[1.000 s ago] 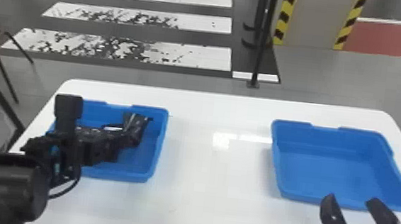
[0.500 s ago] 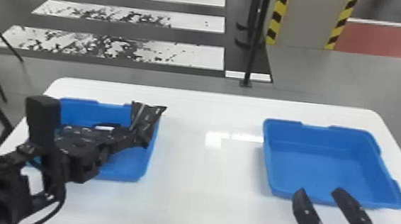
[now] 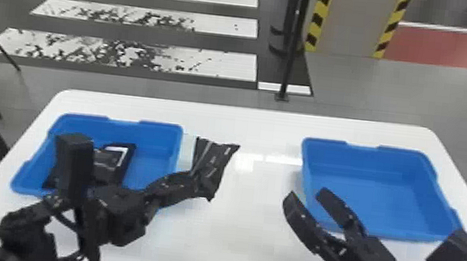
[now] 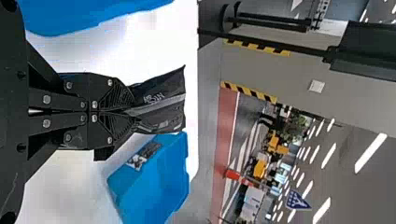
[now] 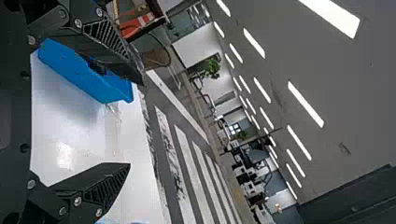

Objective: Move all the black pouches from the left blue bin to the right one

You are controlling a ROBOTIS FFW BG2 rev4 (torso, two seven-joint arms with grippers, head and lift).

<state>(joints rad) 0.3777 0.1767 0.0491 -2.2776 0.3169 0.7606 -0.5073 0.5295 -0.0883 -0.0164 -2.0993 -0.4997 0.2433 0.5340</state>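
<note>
Carrying black pouch (image 3: 215, 165) up out of left bin (image 3: 152, 169) and over worktop (image 3: 243, 224) since earlier frame, pinching one end in left hand (image 3: 193, 182). Bringing right hand (image 3: 307, 196) inward towards near left corner of right bin (image 3: 367, 196), holding nothing, spreading fingers wide. Leaving at least one more pouch (image 3: 113, 165) lying in left bin. Probably lining up handover; risking drop from end-only pinch, missed grasp from swinging free end, or knocking hands together by closing in too fast.
</note>
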